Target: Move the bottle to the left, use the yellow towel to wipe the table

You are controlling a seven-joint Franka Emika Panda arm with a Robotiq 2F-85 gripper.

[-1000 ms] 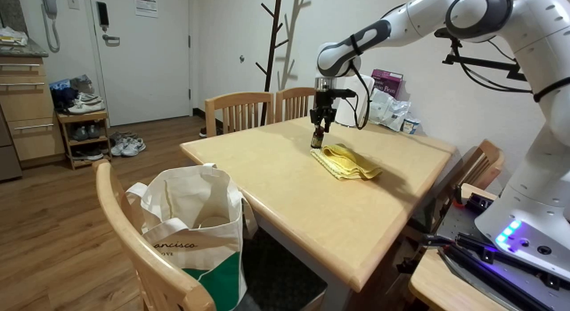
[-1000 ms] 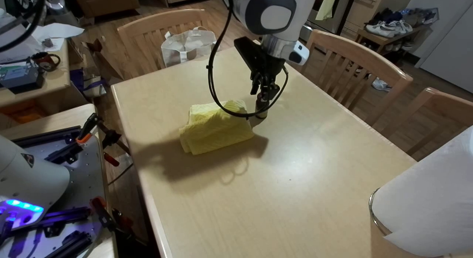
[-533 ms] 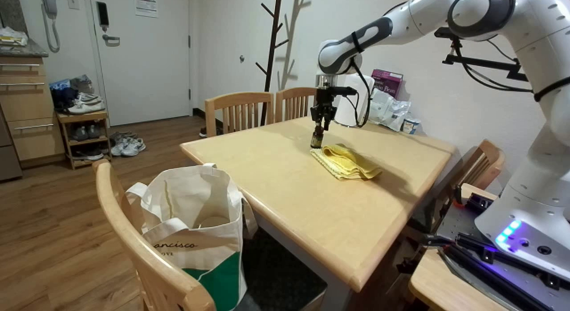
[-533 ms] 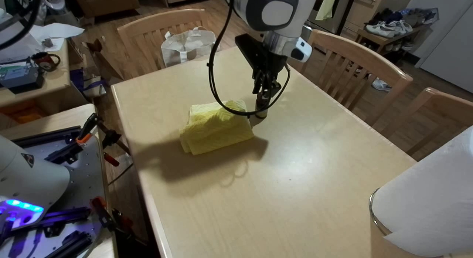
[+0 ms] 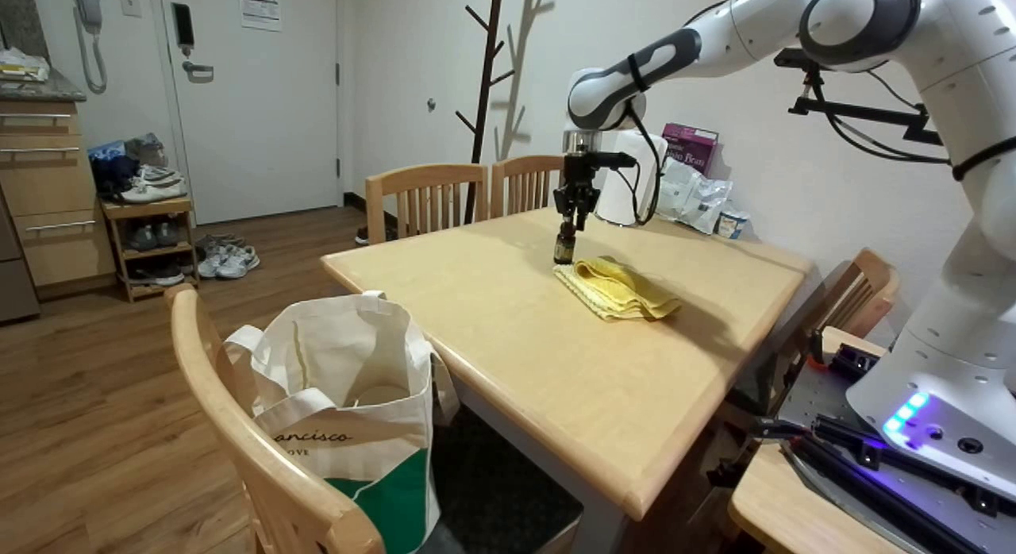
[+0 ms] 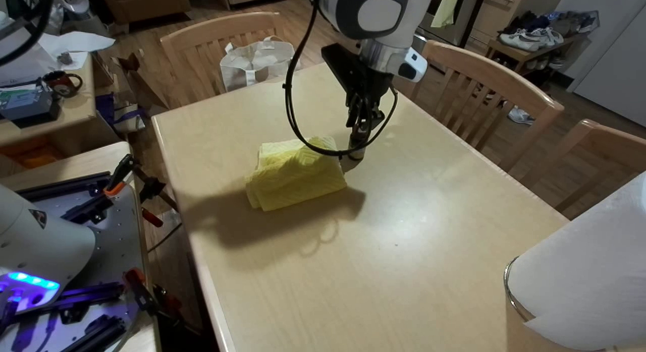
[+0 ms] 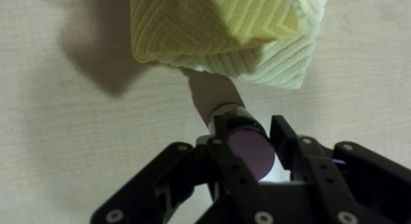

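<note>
A Robotiq gripper point(image 7: 249, 129) is straddling a purple-capped bottle point(image 7: 251, 148) beside the far edge of a yellow towel point(image 6: 298, 173) on a wooden table point(image 5: 492, 300); it is clamping the bottle.

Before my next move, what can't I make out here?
Bottle: label wording too small in an exterior view.
Yellow towel: far end cut off by the wrist view's top edge.
Whatever is beneath that towel: covered in every view.
</note>
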